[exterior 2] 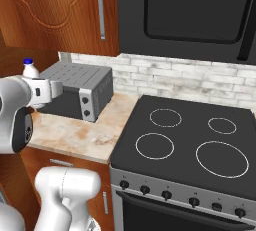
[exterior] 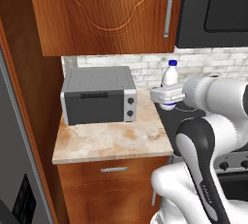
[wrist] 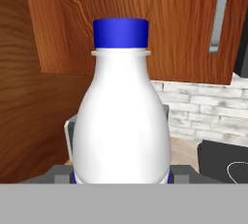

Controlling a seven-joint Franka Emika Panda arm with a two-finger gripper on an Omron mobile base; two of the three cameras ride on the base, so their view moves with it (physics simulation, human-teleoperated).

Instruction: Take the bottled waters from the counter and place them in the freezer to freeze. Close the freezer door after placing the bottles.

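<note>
Bottle (wrist: 121,121) close before me, white with a blue cap, upright in my gripper (exterior: 167,98), whose jaws are closed on its lower body.

I hold it in the air in front of the counter (exterior: 116,140), left of the black stovetop (exterior 2: 190,140). On the marbled slab at ten o'clock from the bottle sits a grey toaster oven (exterior: 98,94). Behind runs a pale brick wall (exterior 2: 200,82); wooden cabinets (exterior: 104,12) hang at twelve o'clock, and a grey fridge (exterior: 14,179) stands at far left.

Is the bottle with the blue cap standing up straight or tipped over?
Standing up straight. The bottle has its blue cap right on top in the hand view, and the pincer holds it upright.
</note>
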